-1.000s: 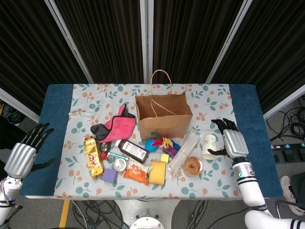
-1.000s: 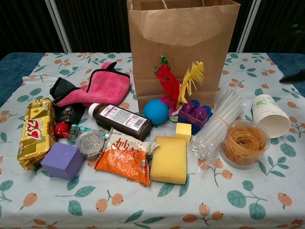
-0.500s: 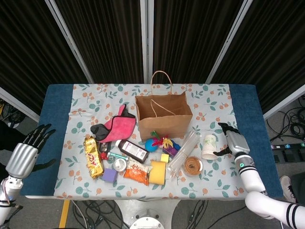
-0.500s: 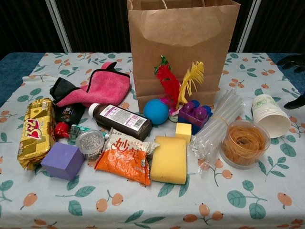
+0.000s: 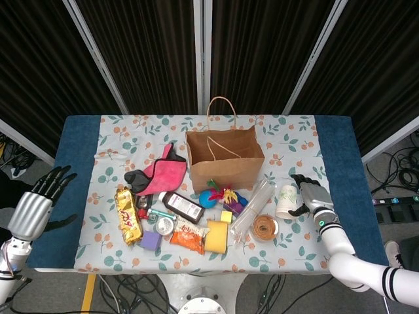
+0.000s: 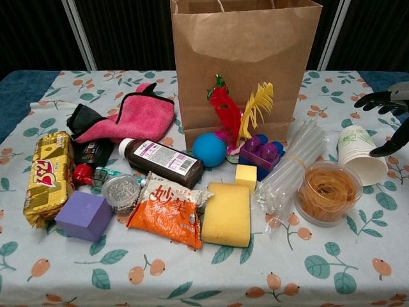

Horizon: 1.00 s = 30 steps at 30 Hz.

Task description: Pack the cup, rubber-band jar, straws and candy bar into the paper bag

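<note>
Right hand (image 5: pixel 309 197) is spread wide, holding nothing, just right of the paper cup (image 5: pixel 287 201), which lies tipped on its side beside the rubber-band jar (image 5: pixel 265 227), way nearer than the left hand (image 5: pixel 33 212).

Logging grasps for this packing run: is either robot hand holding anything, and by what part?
Nothing is held. The right robot hand is open beside the cup; the left robot hand is open off the table.
</note>
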Each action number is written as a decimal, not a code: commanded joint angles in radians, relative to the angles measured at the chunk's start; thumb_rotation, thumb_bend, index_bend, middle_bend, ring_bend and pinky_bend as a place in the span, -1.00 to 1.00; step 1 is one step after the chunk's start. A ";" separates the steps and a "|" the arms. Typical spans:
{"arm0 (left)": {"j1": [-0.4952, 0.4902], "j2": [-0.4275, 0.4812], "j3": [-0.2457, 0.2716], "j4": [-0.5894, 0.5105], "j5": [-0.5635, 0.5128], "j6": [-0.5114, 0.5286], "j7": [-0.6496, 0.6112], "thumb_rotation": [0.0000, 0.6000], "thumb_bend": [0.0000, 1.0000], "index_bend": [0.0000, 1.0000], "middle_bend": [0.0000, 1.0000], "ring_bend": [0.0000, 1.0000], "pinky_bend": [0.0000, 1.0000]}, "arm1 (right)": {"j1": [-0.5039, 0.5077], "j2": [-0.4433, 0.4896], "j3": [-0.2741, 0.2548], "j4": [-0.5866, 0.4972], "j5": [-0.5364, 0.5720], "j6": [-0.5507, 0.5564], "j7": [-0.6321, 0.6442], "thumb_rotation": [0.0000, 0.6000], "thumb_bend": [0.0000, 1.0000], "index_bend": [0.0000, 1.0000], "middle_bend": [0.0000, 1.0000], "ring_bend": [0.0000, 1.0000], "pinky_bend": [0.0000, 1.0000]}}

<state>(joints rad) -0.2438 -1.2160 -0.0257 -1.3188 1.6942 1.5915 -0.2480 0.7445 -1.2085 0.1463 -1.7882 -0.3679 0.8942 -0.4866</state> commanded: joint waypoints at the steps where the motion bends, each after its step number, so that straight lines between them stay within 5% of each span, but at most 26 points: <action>1: -0.003 0.002 -0.004 -0.007 -0.007 -0.003 -0.010 1.00 -0.94 -0.69 -0.67 -0.83 -0.60 | 0.001 0.049 0.005 -0.066 -0.029 0.025 0.015 1.00 -1.00 -1.00 -0.99 -1.00 -1.00; 7: -0.010 -0.007 -0.005 0.000 -0.009 -0.013 -0.009 1.00 -0.94 -0.69 -0.67 -0.83 -0.60 | 0.008 0.080 -0.015 -0.122 -0.050 0.037 0.013 1.00 -1.00 -1.00 -0.98 -1.00 -1.00; 25: -0.011 0.002 -0.002 0.008 -0.014 -0.019 -0.014 1.00 -0.94 -0.69 -0.67 -0.83 -0.60 | 0.094 -0.077 -0.067 0.070 0.099 -0.027 -0.007 1.00 -1.00 -1.00 -0.98 -1.00 -1.00; 30: -0.013 -0.001 -0.001 0.010 -0.014 -0.022 -0.017 1.00 -0.94 -0.69 -0.67 -0.83 -0.60 | 0.107 -0.097 -0.078 0.084 0.110 -0.026 -0.011 1.00 -1.00 -1.00 -0.84 -1.00 -1.00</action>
<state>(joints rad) -0.2562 -1.2174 -0.0267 -1.3087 1.6800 1.5700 -0.2645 0.8505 -1.3030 0.0696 -1.7056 -0.2575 0.8655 -0.4974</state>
